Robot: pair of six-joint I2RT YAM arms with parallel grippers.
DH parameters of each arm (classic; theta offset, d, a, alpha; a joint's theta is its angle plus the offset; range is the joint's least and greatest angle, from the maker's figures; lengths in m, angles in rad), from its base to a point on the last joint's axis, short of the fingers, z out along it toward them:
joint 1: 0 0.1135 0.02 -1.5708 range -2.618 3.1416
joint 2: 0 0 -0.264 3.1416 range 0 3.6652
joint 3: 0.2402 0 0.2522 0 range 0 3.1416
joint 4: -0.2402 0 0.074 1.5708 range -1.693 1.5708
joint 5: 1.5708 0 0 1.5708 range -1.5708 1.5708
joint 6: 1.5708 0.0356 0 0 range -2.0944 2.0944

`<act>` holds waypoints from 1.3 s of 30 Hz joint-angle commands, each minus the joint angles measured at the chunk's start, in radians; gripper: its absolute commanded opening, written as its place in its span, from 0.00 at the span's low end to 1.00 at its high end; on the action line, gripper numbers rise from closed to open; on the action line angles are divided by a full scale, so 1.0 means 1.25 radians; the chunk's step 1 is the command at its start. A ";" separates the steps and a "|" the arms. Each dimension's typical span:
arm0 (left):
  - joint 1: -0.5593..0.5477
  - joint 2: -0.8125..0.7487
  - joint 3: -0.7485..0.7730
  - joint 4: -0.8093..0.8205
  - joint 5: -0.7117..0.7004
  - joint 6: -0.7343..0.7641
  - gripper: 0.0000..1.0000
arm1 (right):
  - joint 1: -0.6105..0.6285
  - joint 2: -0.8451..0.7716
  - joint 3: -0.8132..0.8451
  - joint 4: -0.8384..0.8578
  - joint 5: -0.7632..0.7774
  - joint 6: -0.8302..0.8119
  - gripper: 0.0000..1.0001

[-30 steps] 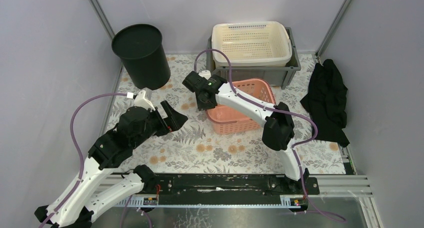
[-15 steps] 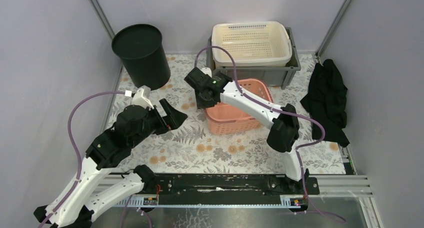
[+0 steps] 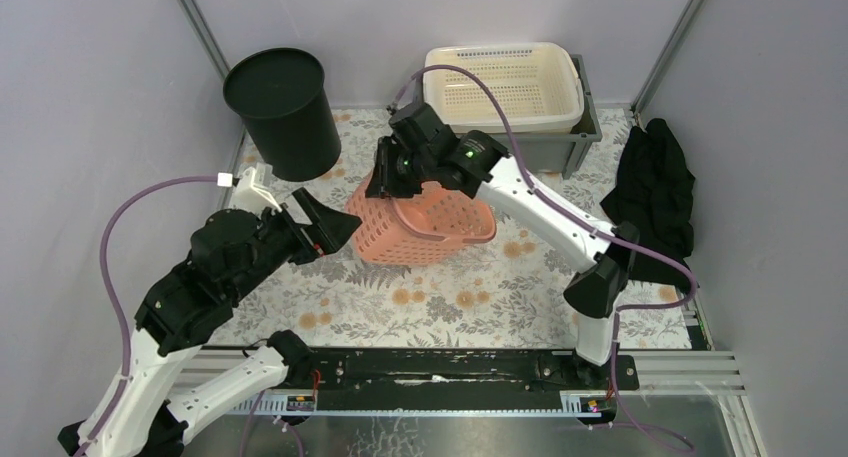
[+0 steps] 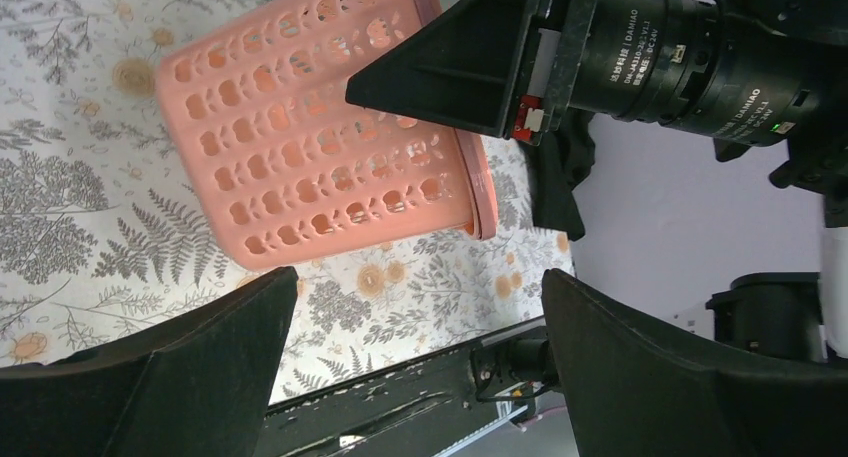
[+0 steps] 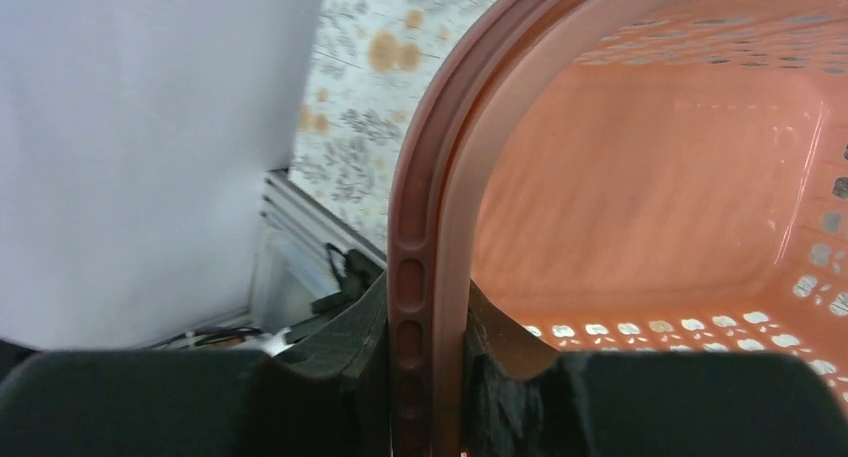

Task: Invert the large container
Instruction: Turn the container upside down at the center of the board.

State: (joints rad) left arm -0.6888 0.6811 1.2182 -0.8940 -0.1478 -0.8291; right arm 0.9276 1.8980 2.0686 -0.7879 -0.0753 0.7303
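The right fingers (image 5: 340,362) pinch the rim of the pink basket (image 3: 425,222) — one finger on the outside of the rim and one on the inside. The thick rim is squeezed between them. They are only a little way apart, just as wide as the rim. The basket hangs tipped over from these fingers, not flat and not upright. In the right wrist view, the smooth inside of the basket is on one side of the fingers. The flowery tabletop (image 3: 450,297) is on the other side, down below. I cannot tell if the low edge of the basket touches the tabletop.

The left fingers (image 4: 170,377) are spread wide apart and hold nothing. They point at the basket. A side wall full of little holes is right in front of them — near, but not touching.

A black bucket (image 3: 283,112) stands past the left fingers, in the far corner. A cream basket (image 3: 503,85) sits inside a grey box (image 3: 590,127) past the right fingers, by the back wall. A black cloth (image 3: 655,202) lies well away from both pairs of fingers, off to the right.
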 commanded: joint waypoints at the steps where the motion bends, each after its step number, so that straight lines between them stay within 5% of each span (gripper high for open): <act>1: -0.004 0.004 0.058 -0.031 -0.026 0.021 1.00 | -0.019 -0.081 -0.012 0.137 -0.098 0.054 0.00; 22: -0.003 -0.015 0.109 -0.028 -0.034 0.010 1.00 | -0.051 -0.105 -0.318 0.816 -0.324 0.457 0.00; 39: -0.004 -0.012 0.120 -0.025 -0.042 0.013 1.00 | -0.051 0.038 -0.522 1.573 -0.288 0.831 0.00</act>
State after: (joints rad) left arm -0.6888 0.6643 1.3571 -0.9569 -0.1844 -0.8204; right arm 0.8646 1.9362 1.4406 0.7853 -0.4625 1.6234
